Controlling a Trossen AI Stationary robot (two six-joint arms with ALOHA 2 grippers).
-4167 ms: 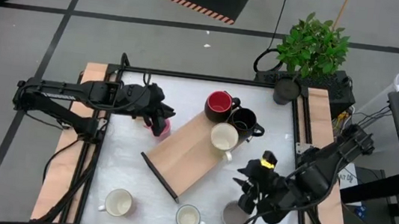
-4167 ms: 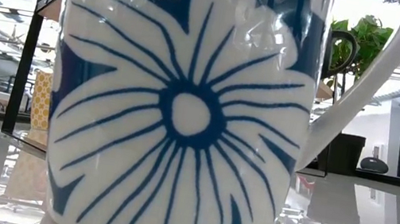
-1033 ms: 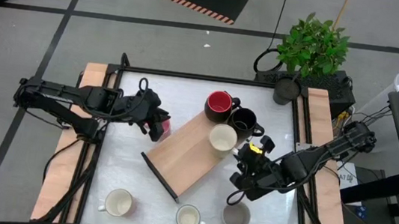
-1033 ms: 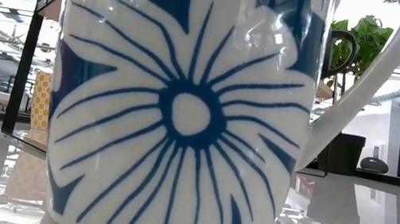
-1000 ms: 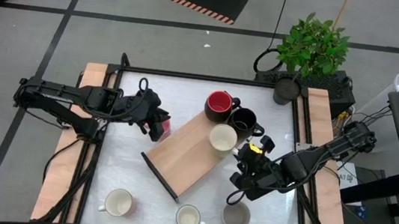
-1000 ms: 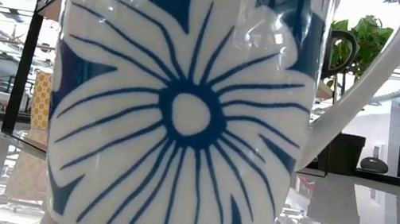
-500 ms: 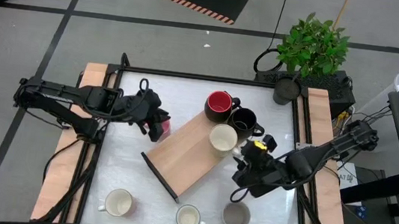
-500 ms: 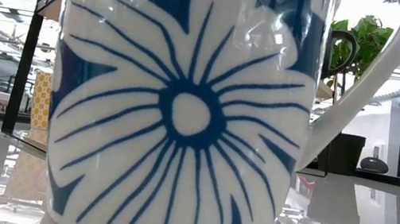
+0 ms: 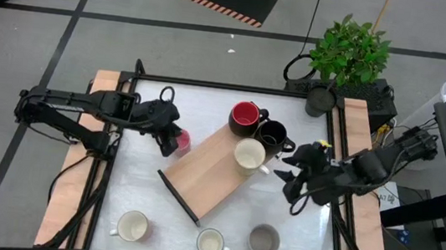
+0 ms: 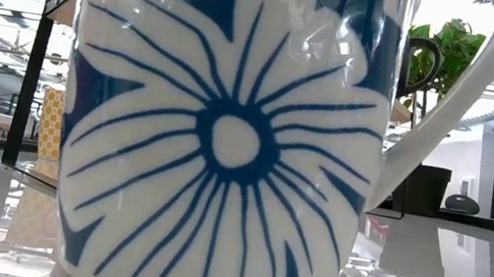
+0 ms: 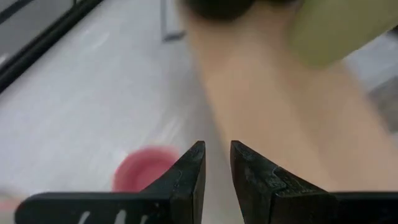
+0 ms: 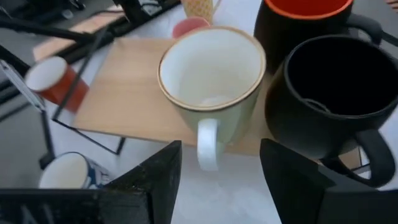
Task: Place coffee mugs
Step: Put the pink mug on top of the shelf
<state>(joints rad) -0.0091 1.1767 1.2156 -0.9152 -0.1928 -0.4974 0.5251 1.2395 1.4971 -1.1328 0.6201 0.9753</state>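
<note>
Here, cream mug point(image 12: 211, 81) just ahead of open right end effector point(image 12: 217, 168)

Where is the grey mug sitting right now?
In the high view the grey mug stands alone near the table's front edge, on the right side. The flowered white mug is its neighbour to the left, and the right gripper hovers farther back.

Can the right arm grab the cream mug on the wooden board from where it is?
Probably yes. The right gripper is open, the cream mug faces it handle-first, and nothing lies between, though the black mug crowds one side.
</note>
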